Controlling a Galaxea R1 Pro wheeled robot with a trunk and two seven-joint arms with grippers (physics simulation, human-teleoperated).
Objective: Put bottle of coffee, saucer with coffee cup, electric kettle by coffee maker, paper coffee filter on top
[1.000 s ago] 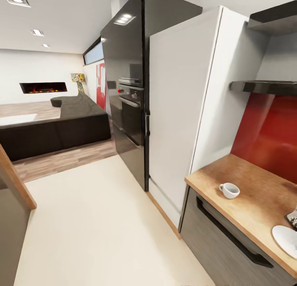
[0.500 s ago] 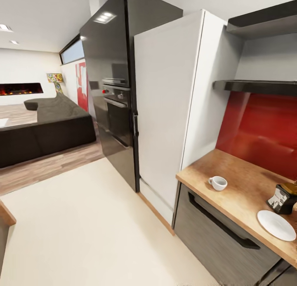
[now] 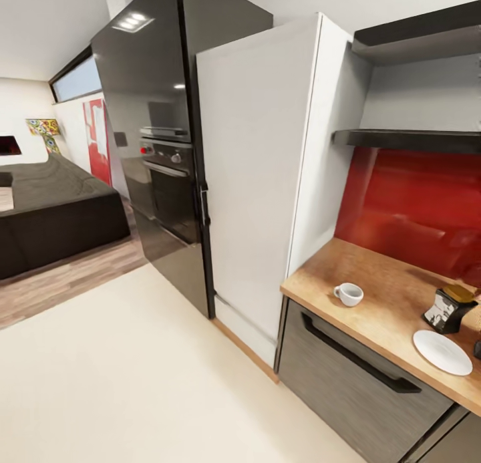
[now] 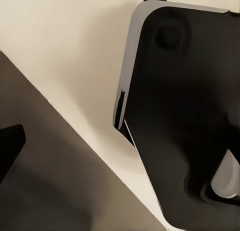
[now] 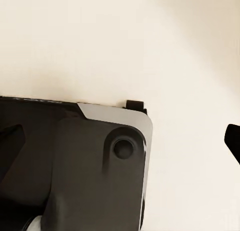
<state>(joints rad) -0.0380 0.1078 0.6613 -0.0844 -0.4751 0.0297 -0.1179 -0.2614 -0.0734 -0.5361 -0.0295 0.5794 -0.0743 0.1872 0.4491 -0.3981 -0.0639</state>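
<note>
Cup sits alone on the wooden counter near its left end, saucer lies well apart toward the right edge, dark box-shaped item just behind the saucer. Oven stands further left. I can't tell how wide either gripper is; wrist views show floor and robot base.

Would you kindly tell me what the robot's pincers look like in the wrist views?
The left fingertip is a plain matt black wedge with a blunt end. The right fingertip is the same black. I see no cables or markings on either.
</note>
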